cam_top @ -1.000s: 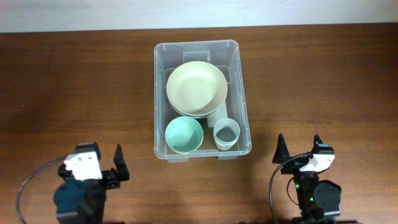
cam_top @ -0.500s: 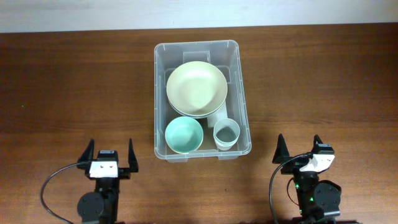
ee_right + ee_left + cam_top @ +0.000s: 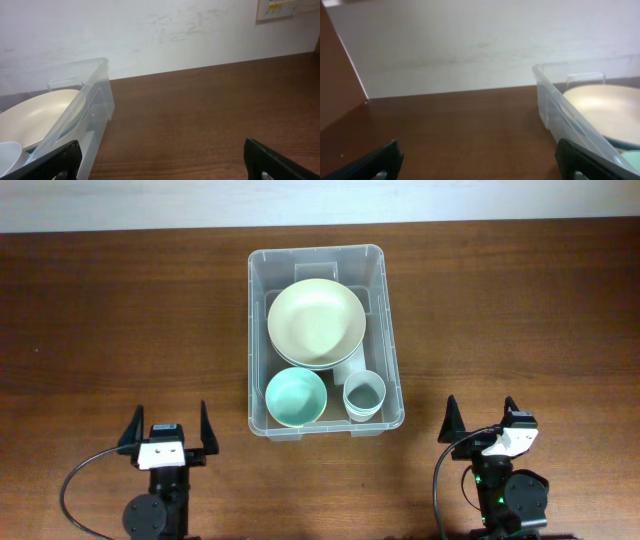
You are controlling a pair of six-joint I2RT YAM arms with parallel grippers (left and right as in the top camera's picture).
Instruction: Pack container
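Note:
The clear plastic container (image 3: 390, 340) stands at the table's middle. It holds a large cream bowl (image 3: 316, 320) on a stack, a small mint bowl (image 3: 296, 396) and a pale cup (image 3: 364, 392). It also shows in the left wrist view (image 3: 555, 107) and the right wrist view (image 3: 95, 107). My left gripper (image 3: 169, 426) is open and empty at the front left, apart from the container; its fingertips frame bare wood in its wrist view (image 3: 480, 162). My right gripper (image 3: 482, 416) is open and empty at the front right (image 3: 162, 160).
The brown wooden table (image 3: 520, 310) runs to a white wall (image 3: 470, 45) at the back. A wall plate (image 3: 280, 9) shows at the top right of the right wrist view. A brown panel (image 3: 335, 75) stands at the far left.
My left arm has turned from its tilted pose to face straight ahead and settled with its fingers open. The right arm and the container's contents have not moved.

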